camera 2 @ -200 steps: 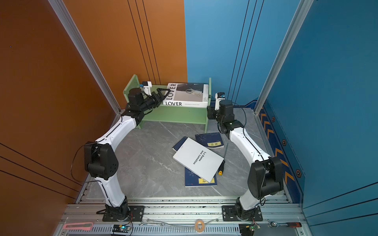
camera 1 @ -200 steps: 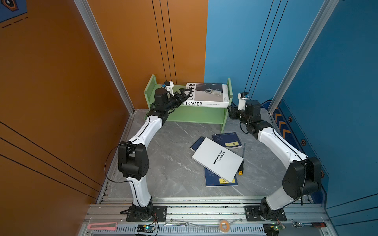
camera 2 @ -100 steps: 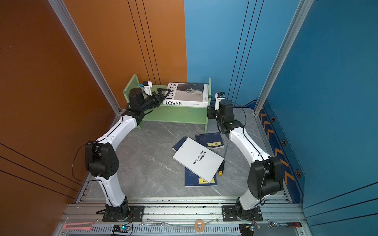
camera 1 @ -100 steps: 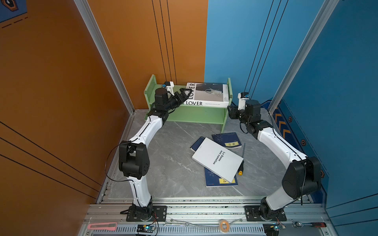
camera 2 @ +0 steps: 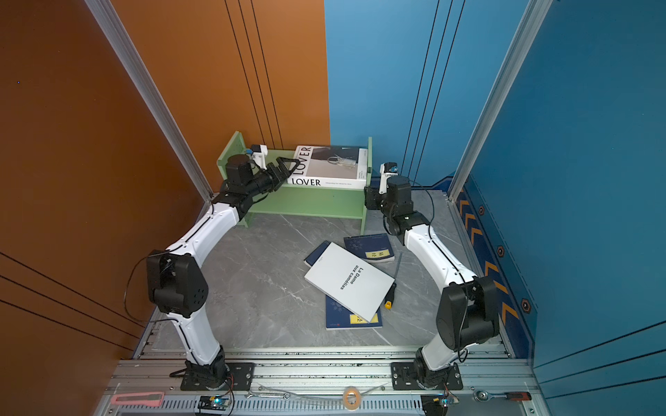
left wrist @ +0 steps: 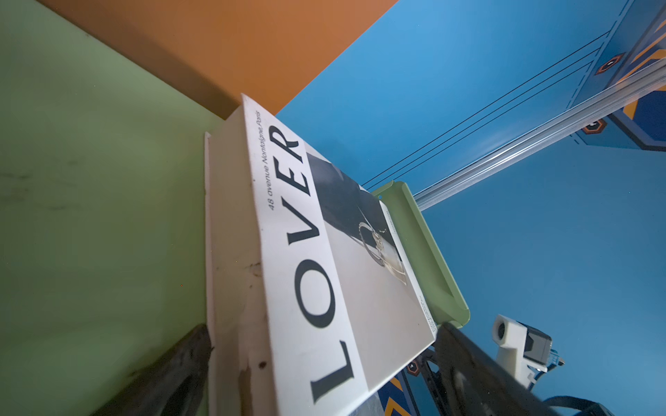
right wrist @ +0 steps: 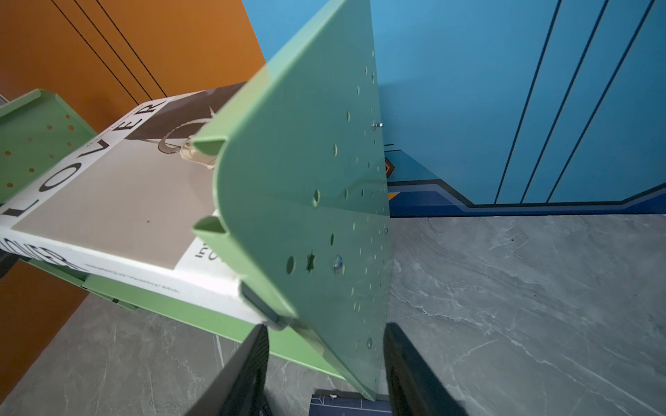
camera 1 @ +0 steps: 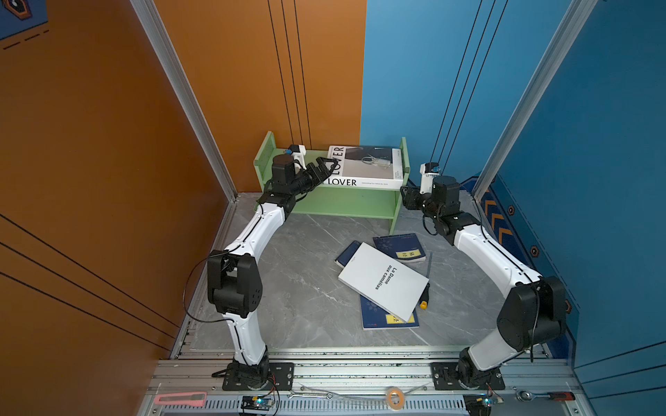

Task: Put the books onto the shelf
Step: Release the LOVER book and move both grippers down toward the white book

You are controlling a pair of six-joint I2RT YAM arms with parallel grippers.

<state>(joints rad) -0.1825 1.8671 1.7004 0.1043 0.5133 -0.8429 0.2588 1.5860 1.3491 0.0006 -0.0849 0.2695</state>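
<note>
Side panel (right wrist: 306, 180) (green) between right end effector's (right wrist: 326, 327) jaws — screwdriver (camera 1: 425, 299) beside white book (camera 1: 383, 279).

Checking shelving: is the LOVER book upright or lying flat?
Lying flat: LOVER book rests cover-up on the green shelf, spine facing forward.

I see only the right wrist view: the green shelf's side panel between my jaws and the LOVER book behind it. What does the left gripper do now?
Observer: The left gripper is open at the end of the LOVER book farthest from you. The book lies flat on the top board of the shelf. In the left wrist view the fingers stand on either side of the book.
Operator: Which books are not yet on the shelf?
Observer: A white book, titled La Dame aux camelias, lies on top of blue books; blue covers show at three places around it.
Operator: Anything else near them?
Observer: A screwdriver lies beside the white book's right edge.
</note>
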